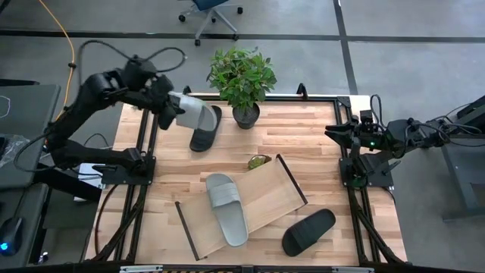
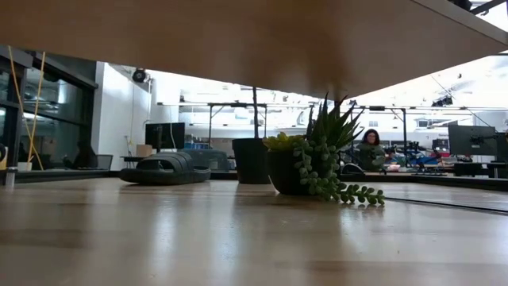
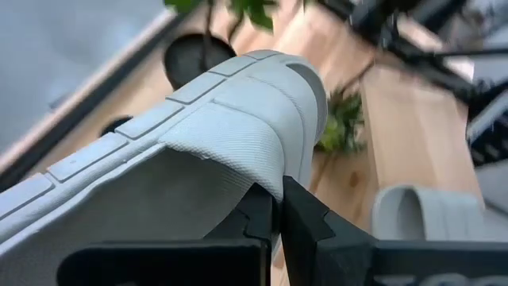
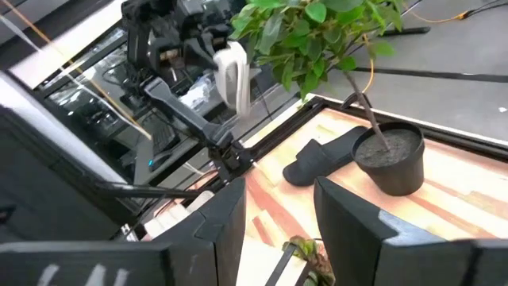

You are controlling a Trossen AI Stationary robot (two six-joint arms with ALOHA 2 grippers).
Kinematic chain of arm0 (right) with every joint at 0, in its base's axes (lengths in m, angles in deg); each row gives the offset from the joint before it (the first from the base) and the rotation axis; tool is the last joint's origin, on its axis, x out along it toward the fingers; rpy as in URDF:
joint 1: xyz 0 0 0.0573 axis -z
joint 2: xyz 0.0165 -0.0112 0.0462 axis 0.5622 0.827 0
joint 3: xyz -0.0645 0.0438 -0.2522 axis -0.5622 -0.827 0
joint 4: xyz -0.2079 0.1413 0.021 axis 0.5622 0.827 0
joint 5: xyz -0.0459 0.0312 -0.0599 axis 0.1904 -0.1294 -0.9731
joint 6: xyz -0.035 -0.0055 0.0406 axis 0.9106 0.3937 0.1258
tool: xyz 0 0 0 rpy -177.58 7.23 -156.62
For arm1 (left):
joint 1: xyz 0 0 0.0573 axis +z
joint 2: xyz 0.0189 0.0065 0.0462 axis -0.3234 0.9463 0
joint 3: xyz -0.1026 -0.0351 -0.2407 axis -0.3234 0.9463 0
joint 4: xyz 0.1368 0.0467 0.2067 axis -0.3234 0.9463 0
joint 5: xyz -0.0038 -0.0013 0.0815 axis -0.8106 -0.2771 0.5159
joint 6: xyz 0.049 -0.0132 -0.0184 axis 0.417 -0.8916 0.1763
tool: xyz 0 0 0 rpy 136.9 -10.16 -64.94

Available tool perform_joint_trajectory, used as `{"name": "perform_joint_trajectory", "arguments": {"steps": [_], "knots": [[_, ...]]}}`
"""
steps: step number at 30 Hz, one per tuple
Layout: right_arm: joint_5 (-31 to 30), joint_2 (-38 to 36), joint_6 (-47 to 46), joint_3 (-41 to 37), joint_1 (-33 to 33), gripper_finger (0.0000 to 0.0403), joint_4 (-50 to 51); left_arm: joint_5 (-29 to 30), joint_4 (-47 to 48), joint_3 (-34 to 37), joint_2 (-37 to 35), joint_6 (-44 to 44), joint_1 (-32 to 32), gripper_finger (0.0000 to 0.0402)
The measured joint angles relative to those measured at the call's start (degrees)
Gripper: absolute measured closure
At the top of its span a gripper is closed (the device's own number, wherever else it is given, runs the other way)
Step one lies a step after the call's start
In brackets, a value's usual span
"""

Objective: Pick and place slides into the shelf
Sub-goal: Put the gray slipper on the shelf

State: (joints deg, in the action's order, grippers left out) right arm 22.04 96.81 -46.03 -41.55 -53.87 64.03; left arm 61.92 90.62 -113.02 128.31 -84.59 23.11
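My left gripper (image 1: pixel 179 112) (image 3: pixel 276 193) is over the table's far left part, shut on a light grey slide (image 1: pixel 195 112) (image 3: pixel 198 119) that is raised off the wood. Below it a black slide (image 1: pixel 206 129) (image 2: pixel 165 168) (image 4: pixel 321 159) lies flat on the table beside the plant pot. The second grey slide (image 1: pixel 227 208) lies sole-down on the shelf (image 1: pixel 276 196), a light-wood tray set askew near the table's middle. Another black slide (image 1: pixel 308 231) rests on the tabletop right of the shelf. My right gripper (image 1: pixel 339 130) (image 4: pixel 278 218) waits open at the right edge. My left gripper pinches the grey slide's wide strap at its edge (image 3: pixel 266 171) between its two fingers. The slide is lifted clear of the table and stands out from the fingers toward the table's right, tilted on its side; the right wrist view shows the slide (image 4: pixel 232 75) upright in the air.
A potted leafy plant (image 1: pixel 244 80) (image 4: pixel 389 159) stands at the far edge. A small succulent (image 1: pixel 259 161) (image 2: pixel 317 171) sits just beyond the shelf's far corner. Dark frame rails (image 1: pixel 148 152) run along both sides of the table. A person (image 2: pixel 371 147) sits in the room behind.
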Motion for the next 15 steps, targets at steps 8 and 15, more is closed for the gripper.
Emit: {"name": "perform_joint_trajectory", "arguments": {"steps": [8, 15], "knots": [[0.4, 0.02, 0.84, -0.02, 0.0, 0.0261, -0.33, 6.88, -0.26, -0.63, -8.14, -7.99, -0.02, 0.0401], [-3.35, 0.01, 0.21, 0.0, 0.0, 0.0261, -0.33, 10.47, -9.45, -0.55, -13.4, -12.91, -0.02, 0.0401]]}}
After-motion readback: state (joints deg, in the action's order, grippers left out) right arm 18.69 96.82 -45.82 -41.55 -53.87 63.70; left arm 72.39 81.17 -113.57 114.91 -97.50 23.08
